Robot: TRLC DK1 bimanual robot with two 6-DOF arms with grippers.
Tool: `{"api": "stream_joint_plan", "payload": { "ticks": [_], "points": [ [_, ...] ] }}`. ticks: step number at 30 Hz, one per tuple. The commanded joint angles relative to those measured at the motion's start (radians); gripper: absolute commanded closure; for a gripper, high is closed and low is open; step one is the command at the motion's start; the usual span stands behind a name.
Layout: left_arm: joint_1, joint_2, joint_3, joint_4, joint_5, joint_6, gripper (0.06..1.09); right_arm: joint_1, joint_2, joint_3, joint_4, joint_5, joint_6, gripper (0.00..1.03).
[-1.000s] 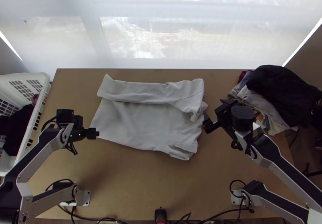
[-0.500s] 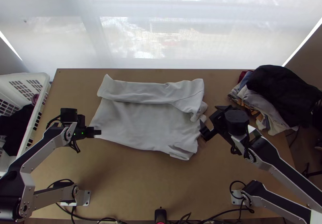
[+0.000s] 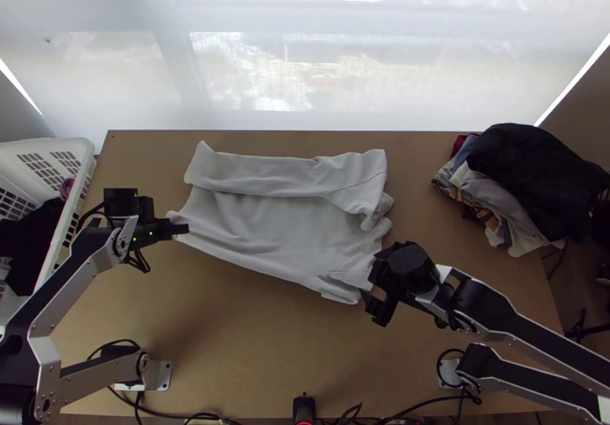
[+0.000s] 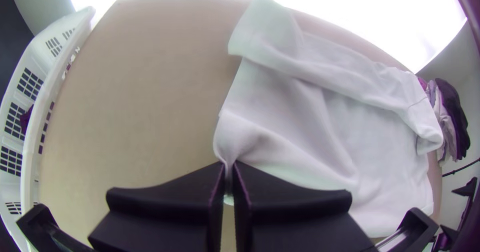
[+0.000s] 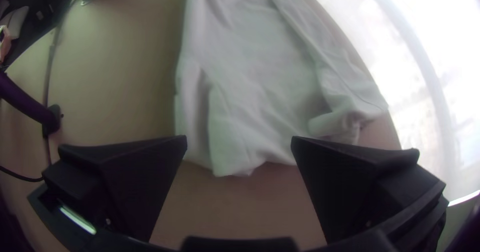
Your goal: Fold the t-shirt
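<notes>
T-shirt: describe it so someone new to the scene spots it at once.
On the wooden table, near its middle, lies the pale t-shirt, its far side folded over in a long strip. The left gripper pinches one corner. Unlike the dark-topped heap of clothes at the table's right, it is a single piece, mostly spread flat.

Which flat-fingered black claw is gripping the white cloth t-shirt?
The left flat-fingered black claw: it's shut on a corner of the white cloth t-shirt. The right claw stands open.
</notes>
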Motion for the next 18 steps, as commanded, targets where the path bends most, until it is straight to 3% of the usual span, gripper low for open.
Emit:
{"api": "stream_joint_plan", "payload": {
  "ticks": [1, 9, 18],
  "points": [
    [-0.025, 0.000, 0.159, -0.043, 0.013, -0.036, 1.05, 0.116, 0.060, 0.016, -0.036, -0.123, 0.060, 0.08],
    [-0.040, 0.095, 0.287, -0.045, 0.015, -0.036, 1.05, 0.197, 0.173, 0.045, -0.026, -0.210, 0.114, 0.09],
    [-0.048, 0.148, 0.346, -0.045, 0.015, -0.039, 1.05, 0.198, 0.311, 0.064, 0.064, -0.235, 0.132, 0.16]
  ]
}}
